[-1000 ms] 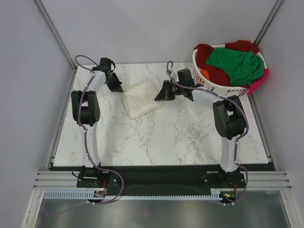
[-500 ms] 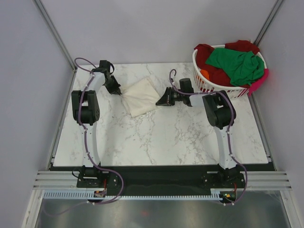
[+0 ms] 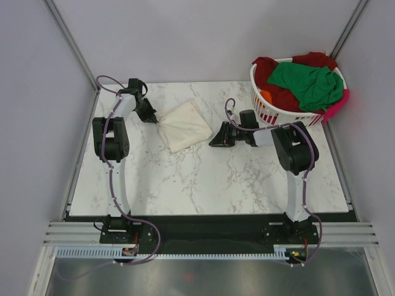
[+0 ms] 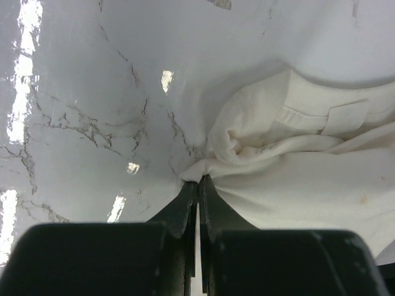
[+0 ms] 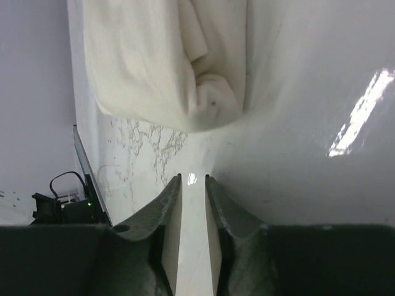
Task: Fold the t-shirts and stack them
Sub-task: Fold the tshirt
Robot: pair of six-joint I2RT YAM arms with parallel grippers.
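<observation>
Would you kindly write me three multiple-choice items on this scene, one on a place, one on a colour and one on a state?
1. Where does the laundry basket stand?
A. At the table's near left corner
B. Between the arm bases
C. At the far right corner of the table

2. What colour is the uppermost shirt in the basket?
A. Green
B. Blue
C. Black

3. What is the left gripper doing?
A. Hanging open over bare marble
B. Shut on the edge of the cream shirt
C. Gripping the basket's rim

Answers:
1. C, since the top view shows it at the far right corner.
2. A, since green cloth lies over the dark red.
3. B, since the left wrist view shows the fingers pinching cream fabric.
</observation>
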